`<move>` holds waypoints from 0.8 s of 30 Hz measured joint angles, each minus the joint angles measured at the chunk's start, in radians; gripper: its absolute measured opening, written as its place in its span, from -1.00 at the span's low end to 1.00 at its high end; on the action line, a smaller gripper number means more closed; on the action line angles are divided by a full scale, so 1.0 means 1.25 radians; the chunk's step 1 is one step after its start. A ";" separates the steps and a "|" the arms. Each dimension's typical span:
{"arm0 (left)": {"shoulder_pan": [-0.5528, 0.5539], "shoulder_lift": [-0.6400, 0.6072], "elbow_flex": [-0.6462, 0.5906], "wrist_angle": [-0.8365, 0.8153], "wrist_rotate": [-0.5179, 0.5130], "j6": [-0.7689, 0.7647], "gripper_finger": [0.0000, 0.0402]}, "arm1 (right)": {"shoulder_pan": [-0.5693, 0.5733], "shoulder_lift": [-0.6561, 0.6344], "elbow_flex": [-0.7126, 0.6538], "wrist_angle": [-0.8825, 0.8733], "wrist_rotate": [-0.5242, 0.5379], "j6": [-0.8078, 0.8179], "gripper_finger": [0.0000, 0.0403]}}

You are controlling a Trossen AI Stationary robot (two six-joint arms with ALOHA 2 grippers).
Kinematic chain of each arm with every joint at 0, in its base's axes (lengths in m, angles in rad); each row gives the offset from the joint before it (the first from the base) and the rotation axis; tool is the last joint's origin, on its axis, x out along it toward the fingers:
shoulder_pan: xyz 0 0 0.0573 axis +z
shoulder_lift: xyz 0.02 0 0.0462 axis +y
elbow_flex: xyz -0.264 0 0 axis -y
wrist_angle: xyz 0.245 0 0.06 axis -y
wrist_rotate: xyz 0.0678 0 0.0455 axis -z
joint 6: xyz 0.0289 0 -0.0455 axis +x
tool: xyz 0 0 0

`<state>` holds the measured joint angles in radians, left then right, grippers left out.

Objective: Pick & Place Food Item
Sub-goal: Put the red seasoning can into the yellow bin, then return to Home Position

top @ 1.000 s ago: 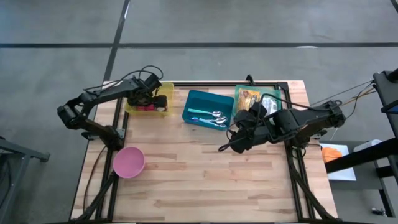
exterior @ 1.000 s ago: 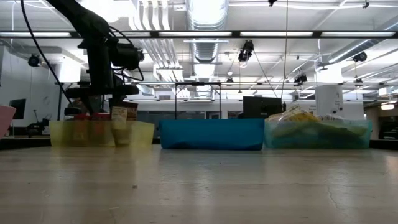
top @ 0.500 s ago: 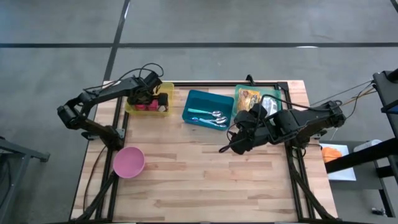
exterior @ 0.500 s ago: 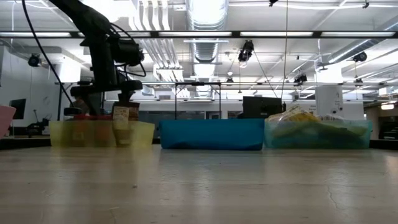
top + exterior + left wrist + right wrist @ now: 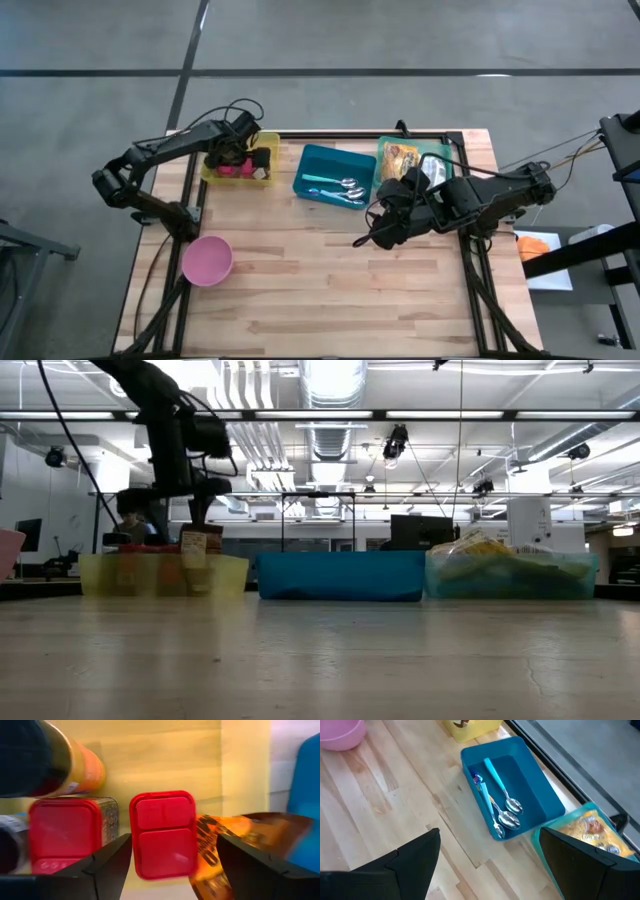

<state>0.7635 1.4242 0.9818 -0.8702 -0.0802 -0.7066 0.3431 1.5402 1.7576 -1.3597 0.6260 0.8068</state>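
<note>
A yellow bin (image 5: 262, 172) stands at the table's far left and holds red-lidded spice tins, a dark bottle (image 5: 45, 760) and an orange packet (image 5: 230, 845). My left gripper (image 5: 232, 152) hangs open just above the bin. Its fingers (image 5: 107, 865) stand on either side of one upright red-lidded tin (image 5: 162, 834), above it and clear of it. In the low view that tin (image 5: 192, 550) stands in the bin under the gripper (image 5: 200, 512). My right gripper (image 5: 372, 232) hovers open over the table's middle right, with nothing between its fingers.
A blue bin (image 5: 320, 160) with spoons (image 5: 507, 815) sits at the far middle. Beside it on the right is a green bin (image 5: 440, 158) with food packets (image 5: 587, 830). A pink bowl (image 5: 207, 260) stands near the left edge. Bare wood lies toward the near edge.
My left gripper has risen out of the yellow bin and come off the red-lidded tin, which stays standing upright in the bin.
</note>
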 joint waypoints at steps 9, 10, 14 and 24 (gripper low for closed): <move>-0.011 -0.006 0.221 -0.174 0.002 0.065 0.48 | 0.000 -0.015 0.000 -0.032 0.026 0.034 0.66; -0.017 -0.011 0.245 -0.184 0.002 0.068 0.48 | -0.001 -0.022 0.000 -0.032 0.028 0.027 0.66; -0.052 -0.052 0.326 -0.187 0.019 0.090 0.48 | -0.001 -0.061 0.000 -0.031 0.045 0.012 0.66; -0.291 -0.227 0.280 0.063 0.149 0.183 0.48 | -0.003 -0.278 -0.118 0.055 0.070 0.000 0.66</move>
<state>0.4000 1.1403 1.3316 -0.7910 0.1062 -0.4782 0.3393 1.1932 1.6104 -1.2905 0.7135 0.8070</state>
